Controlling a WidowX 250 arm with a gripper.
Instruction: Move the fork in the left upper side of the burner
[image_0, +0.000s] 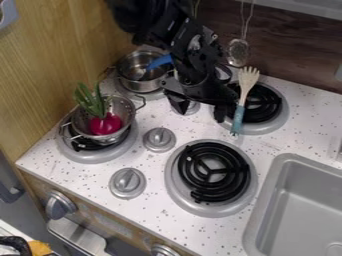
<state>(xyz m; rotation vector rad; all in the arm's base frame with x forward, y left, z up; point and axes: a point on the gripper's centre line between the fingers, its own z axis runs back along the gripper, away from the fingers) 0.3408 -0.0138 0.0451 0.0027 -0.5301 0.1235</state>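
We see a white, dark-speckled counter (157, 212) with a coil burner (242, 175) beside the sink (262, 207), another burner (280, 116) behind it, and two more along the wooden wall (67, 45). Between them we find three round grey knobs (159, 139).

Metal pot (137, 86) covers upper-left burner (155, 95); colander (80, 123) blocks lower-left; knobs (159, 138) dot middle; open counter (267, 145) beside sink (282, 161).

This is a kitchen, probably a toy one: coil burners (214, 174) and knobs (127, 183) set in a speckled counter (157, 212), a grey sink (304, 200) and a metal saucepan (135, 82).
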